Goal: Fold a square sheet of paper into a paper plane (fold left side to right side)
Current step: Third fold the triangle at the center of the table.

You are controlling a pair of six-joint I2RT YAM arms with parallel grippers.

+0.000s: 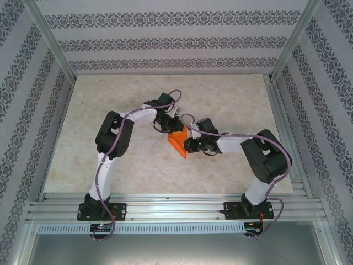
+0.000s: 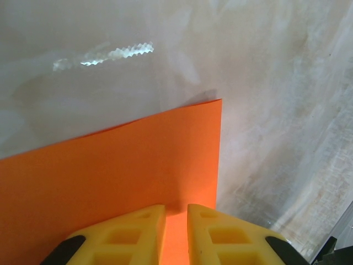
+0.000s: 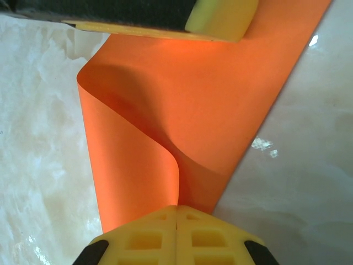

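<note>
The square sheet of paper is bright orange and lies mid-table between both grippers. In the right wrist view the sheet is partly curled over itself, and its lifted edge runs into my right gripper, which is shut on it. My left gripper rests over a flat corner of the sheet, its yellow fingers a narrow gap apart with orange showing through. The left gripper's finger lies on the sheet's far end in the right wrist view. From above, the left gripper and right gripper flank the paper.
The marble-patterned table is walled on three sides by patterned panels. A metal rail runs along the near edge by the arm bases. Both arms bend inward over the middle of the table.
</note>
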